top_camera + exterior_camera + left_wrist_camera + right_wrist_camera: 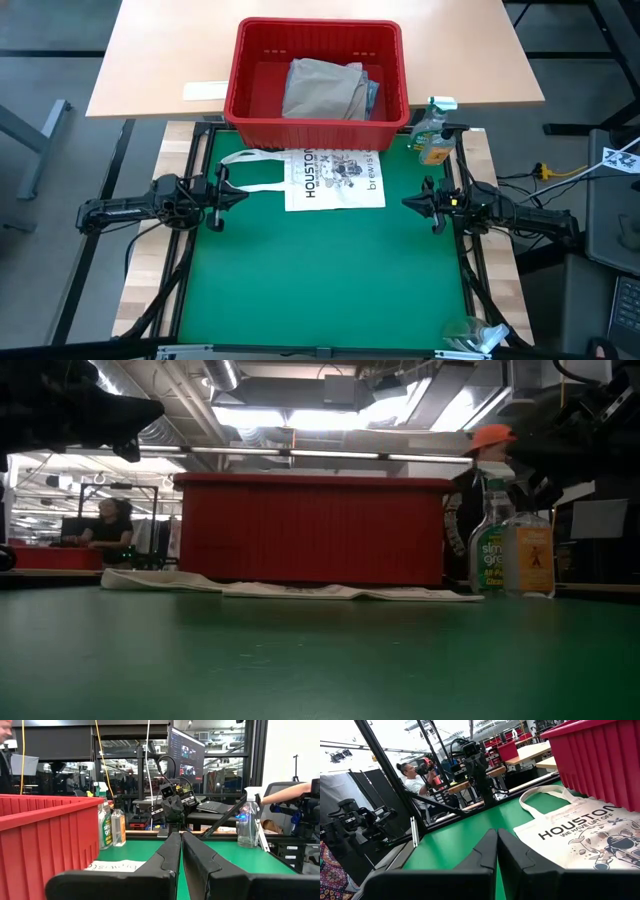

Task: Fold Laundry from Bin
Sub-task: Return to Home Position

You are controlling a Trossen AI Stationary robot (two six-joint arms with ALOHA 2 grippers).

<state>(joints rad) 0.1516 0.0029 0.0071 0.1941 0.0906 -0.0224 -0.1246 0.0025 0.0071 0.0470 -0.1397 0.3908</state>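
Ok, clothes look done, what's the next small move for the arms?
Probably just ease both arms to rest: the laundry lies folded in the bin, the left gripper and right gripper are shut and empty, and no garment lies on the green mat beside the tote bag.

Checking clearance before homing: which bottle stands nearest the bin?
The green-labelled spray bottle, beside the bin's corner. The orange-labelled bottle stands just past it; the clear bottle is far off at the table's edge.

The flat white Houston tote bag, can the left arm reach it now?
Probably yes: the white tote bag lies uncovered on the green mat beside the shut left gripper, nothing between.
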